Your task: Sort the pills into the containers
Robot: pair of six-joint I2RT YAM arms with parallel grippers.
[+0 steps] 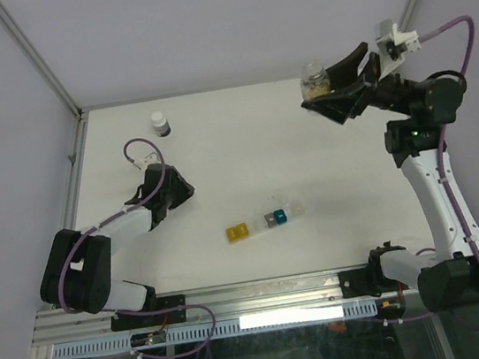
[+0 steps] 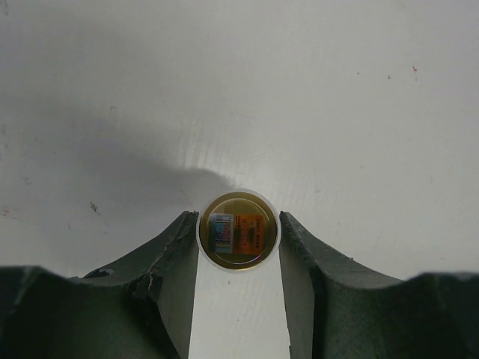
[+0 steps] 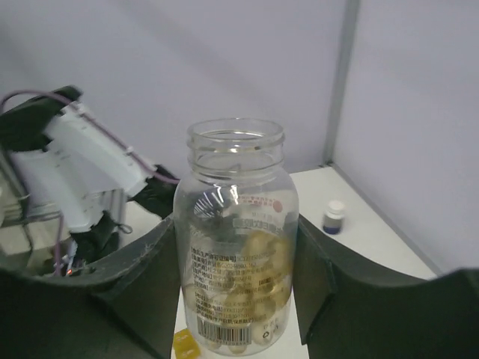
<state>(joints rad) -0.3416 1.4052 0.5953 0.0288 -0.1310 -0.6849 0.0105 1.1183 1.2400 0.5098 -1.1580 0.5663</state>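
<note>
- I see the strip of containers (image 1: 268, 221) lying on the table (image 1: 245, 152), near the front edge, about midway between my two arms.
- The small capped bottle (image 1: 159, 123) stands towards the far left, well apart from the strip.
- My left gripper (image 1: 180, 188) sits low on the left side, in front of that bottle, with a round cap (image 2: 239, 230) between its fingers, touching both.
- My right gripper (image 1: 327, 89) is over the far right, with an open bottle (image 1: 314, 78) clamped between its fingers and the pills (image 3: 258, 280) in the bottle's lower half.
</note>
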